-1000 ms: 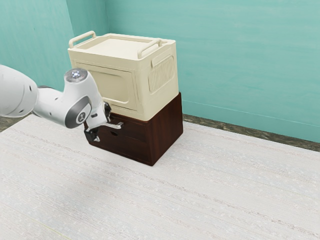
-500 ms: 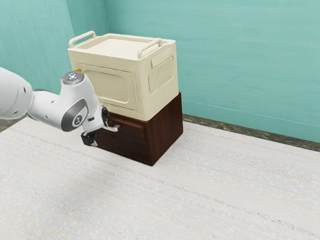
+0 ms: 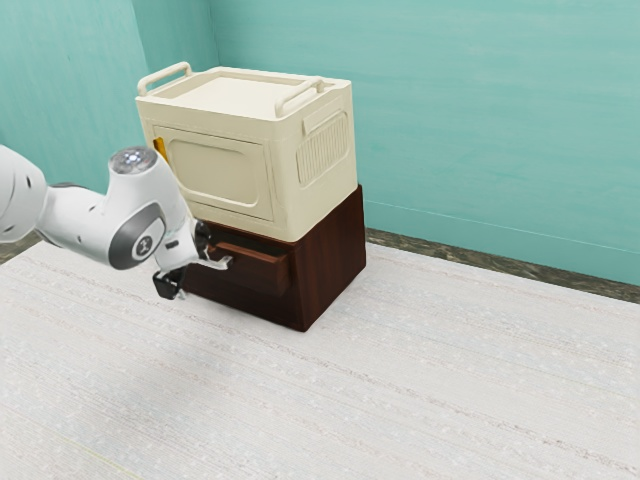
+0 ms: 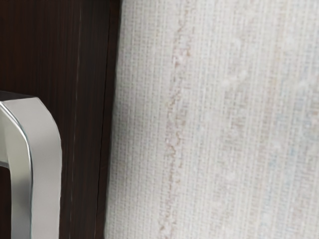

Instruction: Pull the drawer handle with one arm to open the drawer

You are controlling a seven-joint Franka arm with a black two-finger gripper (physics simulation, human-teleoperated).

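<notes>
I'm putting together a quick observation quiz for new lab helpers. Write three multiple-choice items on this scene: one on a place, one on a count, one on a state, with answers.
1. Where is the cream box relative to the dark wooden cabinet?
A) Behind it
B) On top of it
C) Under it

2. How many raised handles stand on the cream box's top?
A) Two
B) None
C) Four

3. How does the drawer stand?
A) Fully shut
B) Lifted off the cabinet
C) Partly pulled out

Answers:
1. B: the box's base rests on the cabinet.
2. A: one bar rises at each end of the top, a left one and a right one in the exterior view.
3. C: its front juts out past the cabinet's face, with the rest still inside.
</notes>
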